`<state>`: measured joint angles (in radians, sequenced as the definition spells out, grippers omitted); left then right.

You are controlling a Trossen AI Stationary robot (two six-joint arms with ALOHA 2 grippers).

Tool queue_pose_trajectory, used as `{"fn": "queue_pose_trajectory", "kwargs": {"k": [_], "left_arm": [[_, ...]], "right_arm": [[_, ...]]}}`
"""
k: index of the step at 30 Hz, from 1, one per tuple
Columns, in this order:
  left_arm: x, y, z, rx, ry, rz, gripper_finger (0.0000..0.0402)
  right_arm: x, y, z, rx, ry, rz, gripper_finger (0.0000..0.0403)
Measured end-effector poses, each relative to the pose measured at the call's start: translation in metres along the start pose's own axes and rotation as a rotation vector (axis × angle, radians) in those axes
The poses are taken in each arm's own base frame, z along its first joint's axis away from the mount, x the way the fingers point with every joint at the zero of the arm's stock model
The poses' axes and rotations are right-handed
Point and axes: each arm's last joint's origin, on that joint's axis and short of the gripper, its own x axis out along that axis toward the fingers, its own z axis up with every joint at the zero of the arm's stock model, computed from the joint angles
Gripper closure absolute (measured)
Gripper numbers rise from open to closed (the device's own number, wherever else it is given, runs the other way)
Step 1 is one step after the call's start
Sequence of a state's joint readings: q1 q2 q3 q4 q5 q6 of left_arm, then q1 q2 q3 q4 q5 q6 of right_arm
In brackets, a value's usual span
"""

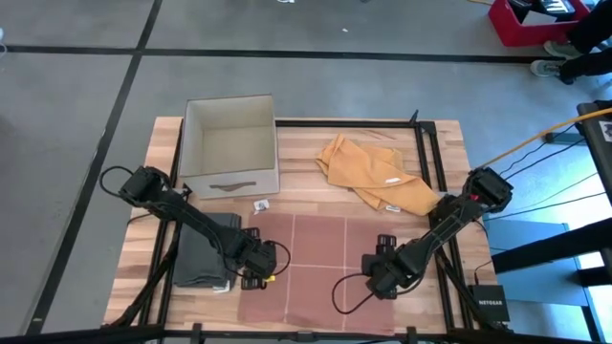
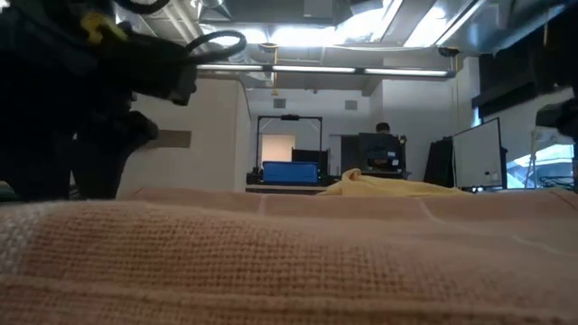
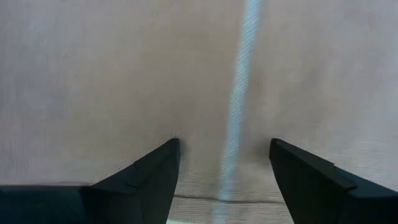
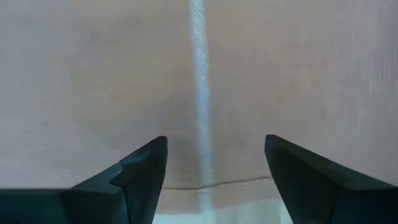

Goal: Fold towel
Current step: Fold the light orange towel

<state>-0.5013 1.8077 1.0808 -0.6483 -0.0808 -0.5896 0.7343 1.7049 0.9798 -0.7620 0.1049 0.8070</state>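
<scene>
**Both end effectors spread open over a flat towel**

The pinkish-brown towel [image 1: 306,268] lies spread flat on the near half of the wooden tabletop [image 1: 445,191], with faint pale woven stripes crossing it. My left end effector [image 1: 260,260] sits low over the towel's left edge, its two dark fingers [image 3: 146,180] apart with bare cloth and one pale stripe showing between them. My right end effector [image 1: 381,270] sits low over the towel's right side, fingers [image 4: 140,171] likewise apart above the weave and a pale stripe. From these views I cannot tell whether either set of fingertips touches the cloth.

Beyond the towel, a crumpled yellow cloth [image 1: 368,172] lies on the tabletop's far right. An open beige fabric box [image 1: 229,143] stands at the far left. A folded grey cloth [image 1: 203,250] rests just left of the towel, beside my left arm.
</scene>
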Motion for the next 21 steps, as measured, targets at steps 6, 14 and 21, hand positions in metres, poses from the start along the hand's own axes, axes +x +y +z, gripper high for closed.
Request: {"fn": "queue_pose_trajectory", "kwargs": {"k": [6,14,21], "left_arm": [[-0.013,-0.005,0.009,0.029,-0.053,-0.038,0.0162],[0.005,-0.006,0.008,0.067,-0.012,0.007,0.0162],[0.015,-0.005,0.008,0.07,0.02,0.022,0.0162]], "right_arm": [[-0.017,0.002,0.001,0.02,-0.112,0.011,0.0132],[0.007,0.001,-0.01,0.033,-0.135,0.068,0.0133],[0.025,-0.009,-0.022,0.049,-0.141,0.083,0.0133]]}}
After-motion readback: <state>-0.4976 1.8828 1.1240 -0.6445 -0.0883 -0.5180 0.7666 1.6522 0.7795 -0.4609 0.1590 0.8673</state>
